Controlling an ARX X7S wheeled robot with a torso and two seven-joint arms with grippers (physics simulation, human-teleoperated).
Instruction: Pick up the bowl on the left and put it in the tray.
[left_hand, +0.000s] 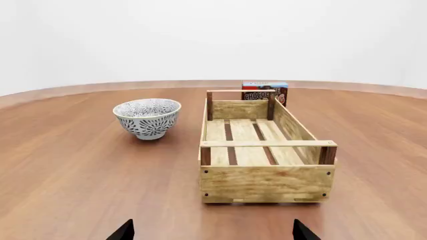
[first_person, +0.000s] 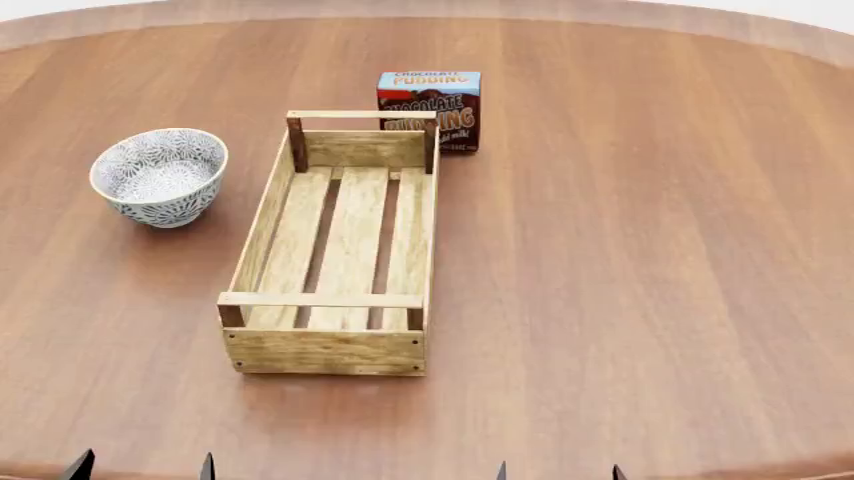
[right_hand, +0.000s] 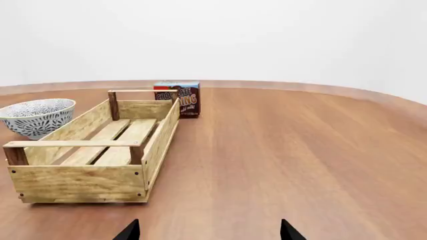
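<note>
The bowl (first_person: 159, 176) is white with a grey-blue floral pattern and stands upright on the table, left of the tray. The tray (first_person: 260, 235), a long light-wood crate with a slatted bottom, lies empty at the table's middle. The left wrist view has the bowl (left_hand: 147, 116) beside the tray (left_hand: 264, 182); the right wrist view has the bowl (right_hand: 37, 116) behind the tray (right_hand: 80, 182). My left gripper (first_person: 142, 468) and right gripper (first_person: 558, 472) sit at the near table edge, both open and empty, well short of the tray. Only their dark fingertips (left_hand: 123, 232) (right_hand: 130, 232) show.
A chocolate pudding box (first_person: 430, 108) stands upright just behind the tray's far right corner. The round wooden table (first_person: 641, 250) stretches wide to the right of the tray. A plain white wall lies beyond the table's far edge.
</note>
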